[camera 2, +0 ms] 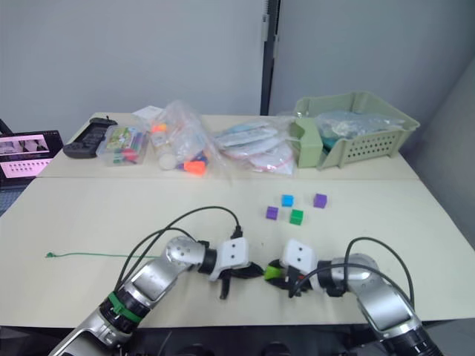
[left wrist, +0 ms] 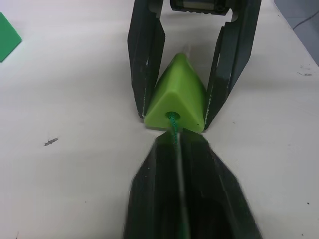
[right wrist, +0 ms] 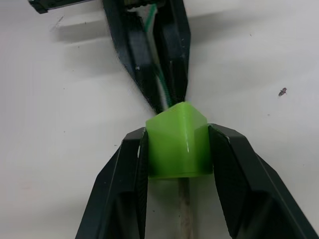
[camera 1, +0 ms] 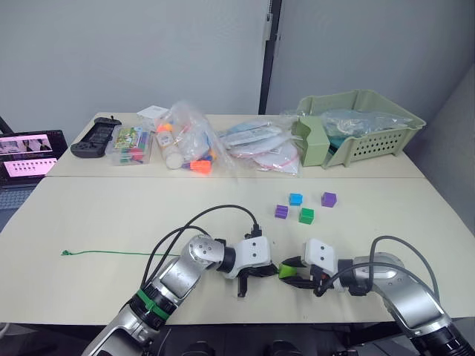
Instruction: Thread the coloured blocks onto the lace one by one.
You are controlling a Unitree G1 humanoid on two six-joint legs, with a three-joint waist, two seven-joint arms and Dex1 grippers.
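At the desk's (camera 1: 89, 215) near edge we are meeting claw to claw: our right claw (right wrist: 179, 149) is clamping the lime green block (right wrist: 178, 141), while our left claw (left wrist: 175, 142), at its 9 o'clock, is pinching the lace (left wrist: 174, 122) into its hole. Four blocks (camera 1: 304, 207) are lying at 12 o'clock. No writing is readable.

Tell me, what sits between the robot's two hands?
The lime green block, clamped by the right hand, with the lace entering its hole from the left hand.
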